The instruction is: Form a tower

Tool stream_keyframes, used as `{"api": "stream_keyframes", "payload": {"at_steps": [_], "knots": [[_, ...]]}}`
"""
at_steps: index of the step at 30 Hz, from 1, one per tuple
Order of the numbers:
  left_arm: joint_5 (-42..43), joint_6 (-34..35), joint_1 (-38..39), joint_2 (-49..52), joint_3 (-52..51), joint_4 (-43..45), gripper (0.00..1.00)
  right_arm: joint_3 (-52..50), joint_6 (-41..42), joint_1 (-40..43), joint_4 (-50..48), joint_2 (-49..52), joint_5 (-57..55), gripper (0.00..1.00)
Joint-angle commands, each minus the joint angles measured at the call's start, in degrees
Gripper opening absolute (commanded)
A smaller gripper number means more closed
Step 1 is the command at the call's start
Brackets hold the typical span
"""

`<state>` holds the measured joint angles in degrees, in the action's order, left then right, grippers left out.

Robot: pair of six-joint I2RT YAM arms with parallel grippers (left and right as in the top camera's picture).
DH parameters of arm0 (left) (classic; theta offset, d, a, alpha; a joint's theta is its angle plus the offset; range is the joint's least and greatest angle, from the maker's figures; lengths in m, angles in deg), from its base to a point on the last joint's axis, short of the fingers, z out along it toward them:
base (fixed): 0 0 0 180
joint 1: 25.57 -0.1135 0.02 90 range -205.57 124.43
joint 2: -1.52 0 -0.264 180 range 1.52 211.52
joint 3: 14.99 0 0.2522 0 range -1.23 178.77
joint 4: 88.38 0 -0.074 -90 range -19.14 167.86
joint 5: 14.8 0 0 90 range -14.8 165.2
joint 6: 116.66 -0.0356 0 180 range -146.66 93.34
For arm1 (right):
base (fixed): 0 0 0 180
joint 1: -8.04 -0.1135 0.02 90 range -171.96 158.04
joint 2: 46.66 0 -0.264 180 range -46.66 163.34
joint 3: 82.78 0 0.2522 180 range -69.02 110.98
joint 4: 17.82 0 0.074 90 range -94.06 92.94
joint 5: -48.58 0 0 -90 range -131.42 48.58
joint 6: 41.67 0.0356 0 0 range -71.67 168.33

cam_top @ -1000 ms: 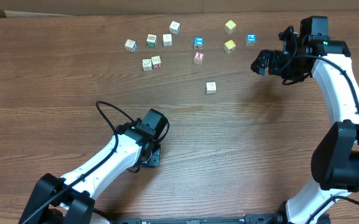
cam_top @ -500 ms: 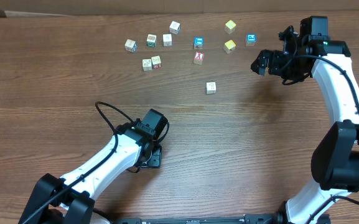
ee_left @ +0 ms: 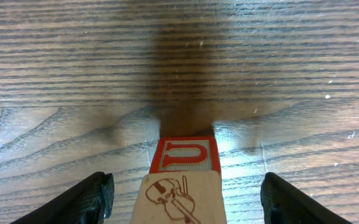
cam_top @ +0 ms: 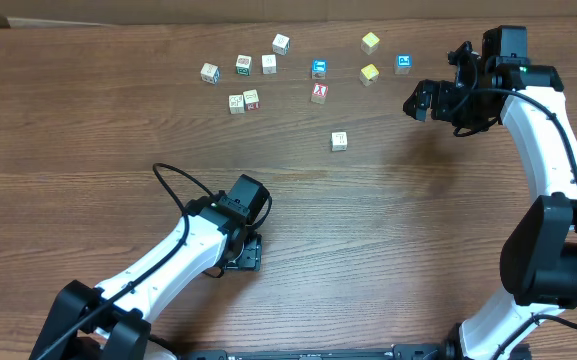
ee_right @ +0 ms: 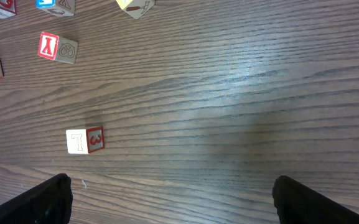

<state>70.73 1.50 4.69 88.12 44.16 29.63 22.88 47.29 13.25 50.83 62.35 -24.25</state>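
In the left wrist view the tower [ee_left: 180,198] stands on the table between my fingers. Its top face is pale wood with a brown violin drawing, and a red-framed U face [ee_left: 185,155] shows just beyond it. How many cubes it holds cannot be told. My left gripper [ee_left: 185,193] is open around it, with bare table showing between each finger and the cube. From overhead the left gripper [cam_top: 243,255] hides the tower. My right gripper [cam_top: 421,100] hangs open over bare wood at the far right, with nothing between its fingers [ee_right: 48,196].
Several loose letter cubes lie scattered along the far side of the table, among them a blue-faced one [cam_top: 319,69] and yellow ones [cam_top: 370,42]. A single cube [cam_top: 339,140] with a red 3 face [ee_right: 84,140] sits nearer the middle. A black cable [cam_top: 183,185] loops by the left arm.
My left gripper's jaws have spread wider around the tower. The right arm and the loose cubes have not moved.
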Motion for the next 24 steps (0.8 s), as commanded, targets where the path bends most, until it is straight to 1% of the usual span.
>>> {"api": "stream_keyframes", "payload": {"at_steps": [1, 5, 10, 16, 17, 21, 23, 24], "knots": [[0.6, 0.1, -0.2, -3.2, 1.4, -0.2, 0.73, 1.2, 0.2, 0.0, -0.3, -1.6, 0.0, 1.0], [0.9, 0.1, -0.2, -7.2, 1.4, -1.0, 0.74, 1.2, 0.2, 0.0, -0.3, -1.6, 0.0, 1.0], [0.9, 0.4, -0.2, -11.5, 2.4, -3.6, 0.84, 1.2, 0.2, 0.0, -0.3, -1.6, 0.0, 1.0], [-2.0, 2.7, -0.2, -12.5, 4.1, -8.8, 0.84, 1.2, 0.2, 0.0, -0.3, -1.6, 0.0, 1.0], [-2.0, 2.7, -0.2, -12.5, 4.2, -9.1, 0.83, 1.2, 0.2, 0.0, -0.3, -1.6, 0.0, 1.0], [-1.9, 2.7, -0.2, -12.5, 4.9, -9.9, 0.72, 1.2, 0.2, 0.0, -0.3, -1.6, 0.0, 1.0], [-1.6, 2.7, -0.2, -12.5, 6.4, -10.7, 0.68, 1.2, 0.2, 0.0, -0.3, -1.6, 0.0, 1.0], [-1.4, 2.7, -0.2, -12.5, 7.7, -11.4, 0.68, 1.2, 0.2, 0.0, -0.3, -1.6, 0.0, 1.0]]}}
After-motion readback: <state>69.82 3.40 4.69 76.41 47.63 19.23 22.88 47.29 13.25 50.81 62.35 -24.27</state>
